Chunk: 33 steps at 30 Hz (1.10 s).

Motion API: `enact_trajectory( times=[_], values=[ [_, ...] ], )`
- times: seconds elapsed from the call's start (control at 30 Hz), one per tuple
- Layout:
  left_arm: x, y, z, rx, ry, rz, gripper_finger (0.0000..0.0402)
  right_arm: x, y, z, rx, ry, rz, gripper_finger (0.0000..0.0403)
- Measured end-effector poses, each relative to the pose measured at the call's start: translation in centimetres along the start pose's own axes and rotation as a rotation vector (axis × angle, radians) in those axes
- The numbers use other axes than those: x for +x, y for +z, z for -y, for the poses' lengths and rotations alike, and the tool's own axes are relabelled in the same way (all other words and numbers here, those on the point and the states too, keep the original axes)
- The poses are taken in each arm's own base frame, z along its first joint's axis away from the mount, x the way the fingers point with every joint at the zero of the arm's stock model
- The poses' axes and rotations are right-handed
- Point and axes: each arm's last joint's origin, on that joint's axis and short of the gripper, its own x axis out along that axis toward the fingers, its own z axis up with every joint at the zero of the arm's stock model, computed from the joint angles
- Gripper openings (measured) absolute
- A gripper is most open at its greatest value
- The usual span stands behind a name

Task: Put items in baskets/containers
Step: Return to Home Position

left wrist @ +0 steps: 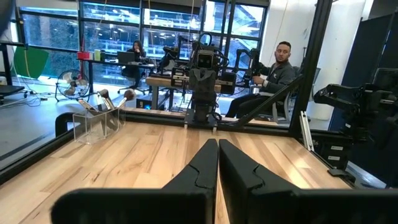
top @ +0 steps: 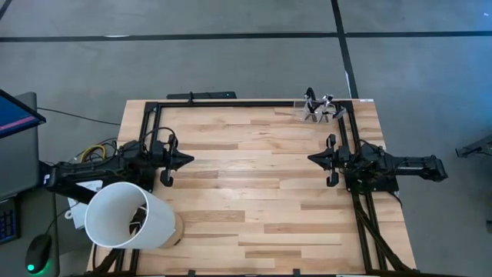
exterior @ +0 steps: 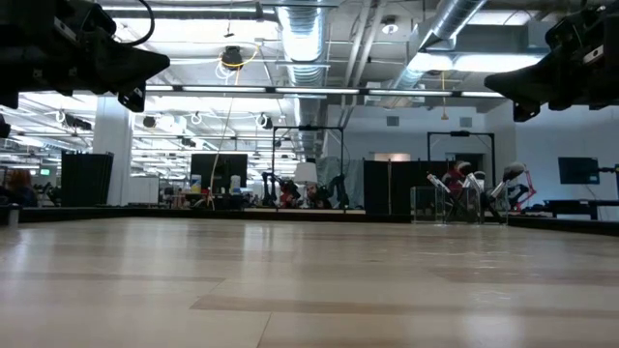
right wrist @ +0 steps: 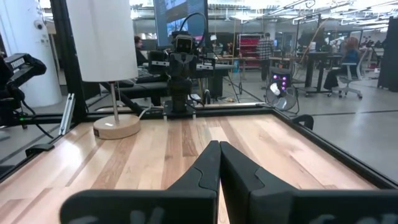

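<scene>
Wooden table (top: 254, 192), clear holder (left wrist: 87, 129) at right corner, white lamp (top: 127, 215) left

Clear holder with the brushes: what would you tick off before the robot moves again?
1. Brushes stand inside the clear holder: ok.
2. Holder upright, at the table's far right corner: ok.
3. Left claw shut and empty: ok.
4. Right claw shut and empty: ok.
5. Both arms well apart from the holder: ok.
6. No loose brushes on the table: none seen; under the white cylinder, cannot tell.
</scene>
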Motion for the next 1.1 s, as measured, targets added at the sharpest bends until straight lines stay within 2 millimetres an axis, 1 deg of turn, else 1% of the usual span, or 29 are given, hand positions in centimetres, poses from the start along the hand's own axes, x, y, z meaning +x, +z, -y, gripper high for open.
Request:
enact_trajectory(
  times=[1.1],
  values=[
    [0.00,0.14,0.01,0.003,-0.001,0.014,0.0012,0.00,0.00,0.00,0.000,0.000,0.000,0.0000]
  ],
)
